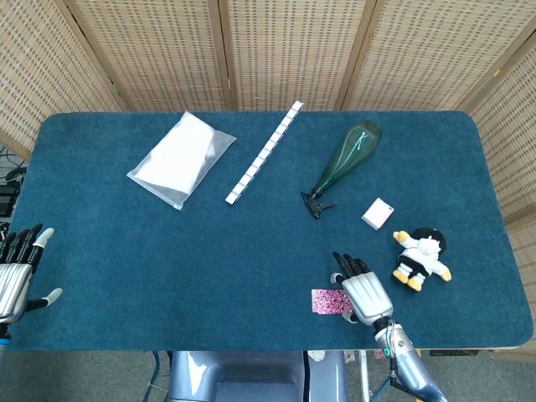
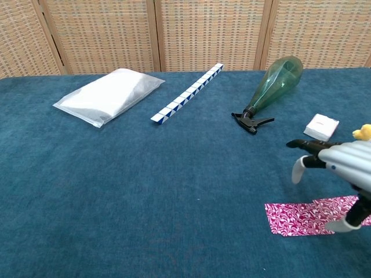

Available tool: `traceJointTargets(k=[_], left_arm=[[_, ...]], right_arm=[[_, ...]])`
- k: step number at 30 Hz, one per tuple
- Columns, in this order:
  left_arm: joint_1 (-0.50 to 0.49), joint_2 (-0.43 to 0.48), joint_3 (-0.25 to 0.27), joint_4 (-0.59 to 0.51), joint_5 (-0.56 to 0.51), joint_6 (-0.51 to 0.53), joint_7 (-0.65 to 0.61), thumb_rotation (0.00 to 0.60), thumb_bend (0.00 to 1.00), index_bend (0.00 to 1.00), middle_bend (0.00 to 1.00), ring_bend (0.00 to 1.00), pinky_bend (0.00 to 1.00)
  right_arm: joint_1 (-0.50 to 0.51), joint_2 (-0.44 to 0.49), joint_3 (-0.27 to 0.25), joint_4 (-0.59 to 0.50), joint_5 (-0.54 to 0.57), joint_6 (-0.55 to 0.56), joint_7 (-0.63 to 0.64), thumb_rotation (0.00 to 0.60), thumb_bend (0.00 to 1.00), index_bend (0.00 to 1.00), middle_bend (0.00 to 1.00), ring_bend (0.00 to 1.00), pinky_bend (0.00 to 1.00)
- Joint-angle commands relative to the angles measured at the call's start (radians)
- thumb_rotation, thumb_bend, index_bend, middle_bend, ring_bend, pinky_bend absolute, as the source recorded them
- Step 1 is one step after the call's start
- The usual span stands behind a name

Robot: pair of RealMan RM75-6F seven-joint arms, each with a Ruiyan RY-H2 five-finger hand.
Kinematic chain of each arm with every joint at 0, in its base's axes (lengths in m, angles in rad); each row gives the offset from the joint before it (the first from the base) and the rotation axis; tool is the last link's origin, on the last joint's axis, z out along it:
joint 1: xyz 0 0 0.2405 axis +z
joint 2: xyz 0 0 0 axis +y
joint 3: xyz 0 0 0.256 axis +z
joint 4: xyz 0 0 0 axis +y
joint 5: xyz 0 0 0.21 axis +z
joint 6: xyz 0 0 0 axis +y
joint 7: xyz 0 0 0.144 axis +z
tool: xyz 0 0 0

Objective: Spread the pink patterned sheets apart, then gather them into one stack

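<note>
Sheets [image 2: 307, 215] lie spread side by side, not yet restacked; right hand [image 2: 342, 168] hovers above them, fingers [image 2: 305, 145] extended, holding nothing.

I see a deep teal desk [image 1: 251, 243] under everything. The sheets [image 2: 304, 217] are magenta pink with white swirls. My right robot hand [image 2: 342, 168] is silver-grey with black fingers [image 2: 304, 144] and white tips. The spray bottle [image 1: 345, 159] is translucent green with a black trigger, the folding strip [image 1: 264, 152] white with blue triangles, and the plush toy [image 1: 421, 258] white, yellow and black.
</note>
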Motion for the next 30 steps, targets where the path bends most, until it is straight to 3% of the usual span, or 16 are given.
traceJointTargets(k=[1,13,30], left_arm=[[0.000,0.000,0.000,0.000,0.000,0.001,0.001,0.600,0.02,0.00,0.00,0.00,0.00],[0.000,-0.002,-0.001,-0.001,-0.002,0.002,0.007,0.600,0.02,0.00,0.00,0.00,0.00],[0.001,-0.003,-0.001,-0.001,-0.002,0.003,0.006,0.600,0.02,0.00,0.00,0.00,0.00]], right_arm=[[0.006,0.021,-0.005,0.042,-0.022,-0.017,0.033,0.600,0.16,0.31,0.00,0.00,0.12],[0.023,0.032,-0.026,0.164,-0.052,-0.095,0.118,0.600,0.16,0.31,0.00,0.00,0.12],[0.030,0.045,-0.029,0.198,-0.060,-0.133,0.130,0.600,0.18,0.31,0.00,0.00,0.12]])
